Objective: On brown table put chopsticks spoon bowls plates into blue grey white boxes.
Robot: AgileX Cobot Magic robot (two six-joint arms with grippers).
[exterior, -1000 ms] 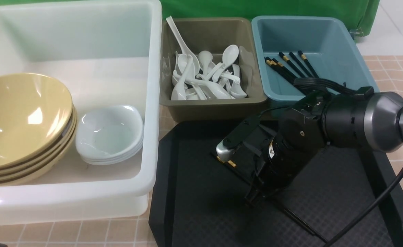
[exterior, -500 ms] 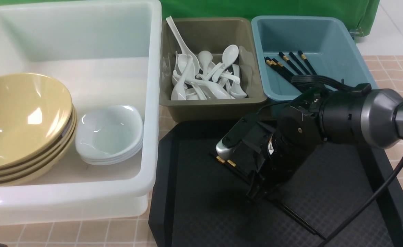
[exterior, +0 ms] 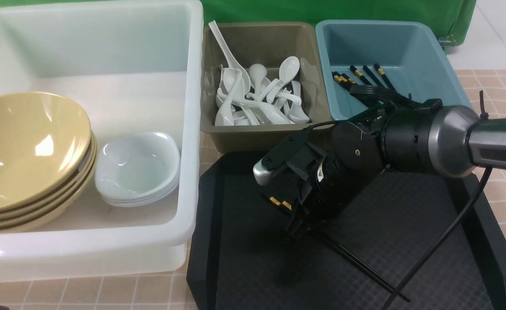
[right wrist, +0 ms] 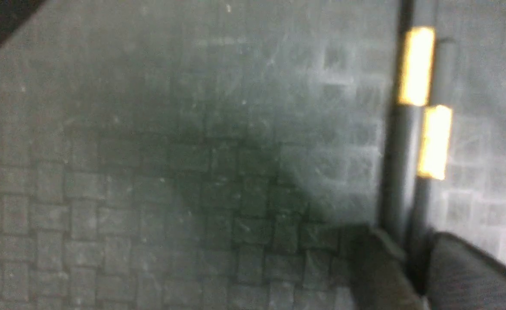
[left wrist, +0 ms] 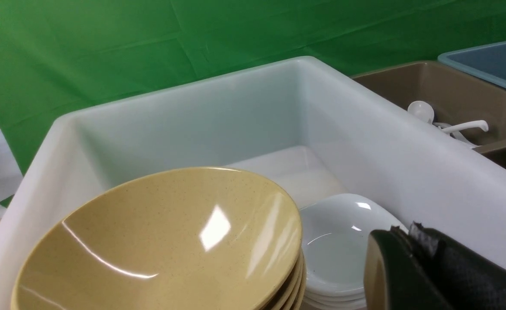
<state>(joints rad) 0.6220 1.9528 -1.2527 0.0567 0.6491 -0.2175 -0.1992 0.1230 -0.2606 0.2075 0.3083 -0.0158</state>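
My right gripper (exterior: 298, 224) hangs low over the black tray (exterior: 244, 258), shut on two black chopsticks (exterior: 364, 267). Both sticks pass between its fingers (right wrist: 464, 267) in the right wrist view, and their gold bands (right wrist: 416, 64) lie ahead of the tips. More chopsticks (exterior: 364, 79) lie in the blue box (exterior: 408, 43). White spoons (exterior: 257, 99) fill the grey box (exterior: 270, 133). The white box (exterior: 190, 129) holds stacked tan bowls (exterior: 24, 146) and white plates (exterior: 138, 168). My left gripper (left wrist: 403, 232) is shut and holds nothing, at the white box's near side by the plates (left wrist: 343, 241).
The brown table (exterior: 502, 90) shows to the right of the blue box and along the near edge. A green cloth (exterior: 321, 10) hangs behind the boxes. The right arm's black cable (exterior: 451, 232) droops over the tray's right half.
My right gripper has moved left over the tray, carrying the two chopsticks with it. The left arm has not moved.
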